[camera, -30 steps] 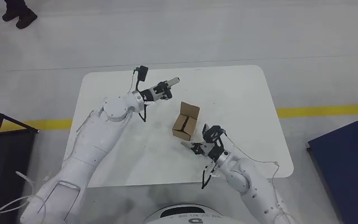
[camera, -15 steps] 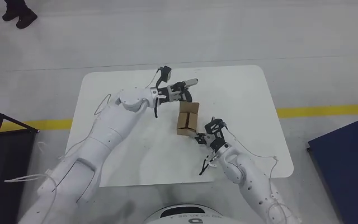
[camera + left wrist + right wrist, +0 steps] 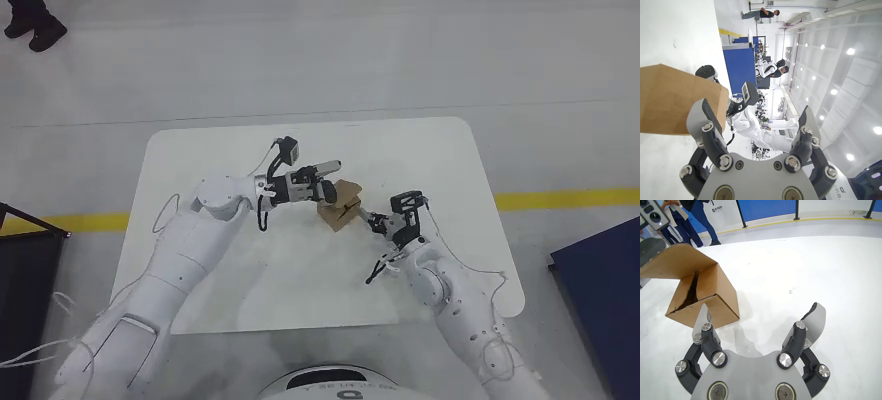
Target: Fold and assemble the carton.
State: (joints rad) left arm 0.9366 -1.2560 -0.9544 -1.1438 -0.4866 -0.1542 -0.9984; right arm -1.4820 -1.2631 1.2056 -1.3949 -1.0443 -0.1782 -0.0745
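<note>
Where the carton (image 3: pixel 340 204) sits: near the middle of the table (image 3: pixel 450 170), seemingly tilted, between the two arms
Left gripper (image 3: pixel 755 106): jaws wide, one finger (image 3: pixel 704 113) at the carton's raised big flap, gripping nothing
Right gripper (image 3: pixel 759 311): spread wide too, empty, one finger just beside the carton's near corner
Done, I'd say: body squared up, two end flaps folded in, though a gap shows between them
Yet to do: the big flap (image 3: pixel 677 262) stands open and wants closing over them
</note>
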